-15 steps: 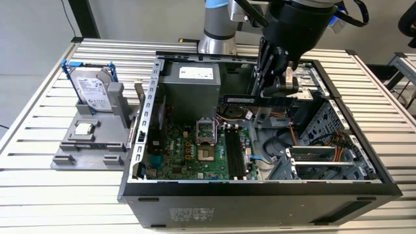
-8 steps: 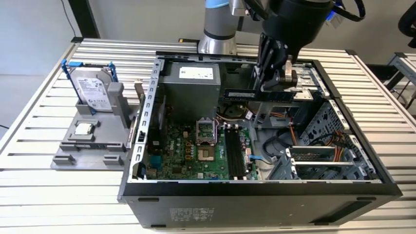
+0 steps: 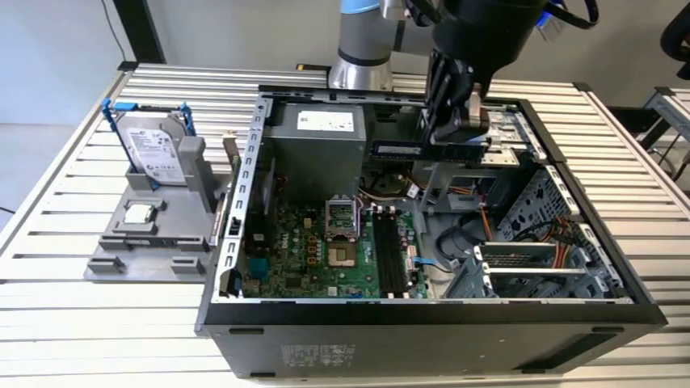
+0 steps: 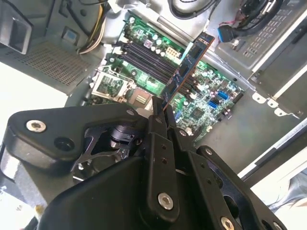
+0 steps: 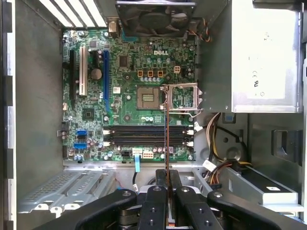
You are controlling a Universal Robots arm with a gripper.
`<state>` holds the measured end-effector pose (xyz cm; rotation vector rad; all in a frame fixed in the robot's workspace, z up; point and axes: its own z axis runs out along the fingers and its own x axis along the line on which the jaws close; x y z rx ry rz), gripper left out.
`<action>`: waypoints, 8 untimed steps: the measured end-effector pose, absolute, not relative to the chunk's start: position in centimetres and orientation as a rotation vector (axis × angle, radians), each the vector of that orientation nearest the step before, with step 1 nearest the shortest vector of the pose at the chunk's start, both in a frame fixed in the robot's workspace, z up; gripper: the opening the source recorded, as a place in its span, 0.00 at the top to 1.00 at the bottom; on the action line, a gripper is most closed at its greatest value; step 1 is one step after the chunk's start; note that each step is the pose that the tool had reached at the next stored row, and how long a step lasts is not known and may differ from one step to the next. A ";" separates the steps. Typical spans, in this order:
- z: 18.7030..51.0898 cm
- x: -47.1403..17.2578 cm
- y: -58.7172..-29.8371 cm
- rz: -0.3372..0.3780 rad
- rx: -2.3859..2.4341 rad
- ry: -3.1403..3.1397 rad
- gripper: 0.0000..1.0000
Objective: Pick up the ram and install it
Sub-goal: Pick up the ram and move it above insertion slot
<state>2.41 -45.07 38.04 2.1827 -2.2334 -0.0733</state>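
Gripper [image 3: 466, 137]: fingers clamped on ram [image 3: 415, 149] at one end. Ram: aloft over open case [image 3: 431, 331]; in the exterior view, juts toward 9 o'clock from the fingers, at 12 o'clock of slots [image 3: 390, 250].

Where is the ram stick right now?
In the exterior view the ram is held by the gripper above the open computer case, just to the exterior view's right of the grey power supply.
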 end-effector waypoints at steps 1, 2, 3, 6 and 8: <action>38.0 2.4 -45.0 -0.073 2.182 -2.234 1.00; 38.0 2.4 -44.9 -0.073 2.181 -2.235 1.00; 38.0 2.4 -44.9 -0.073 2.180 -2.236 1.00; 38.0 2.4 -44.9 -0.073 2.180 -2.237 1.00; 38.0 2.4 -44.9 -0.073 2.179 -2.236 1.00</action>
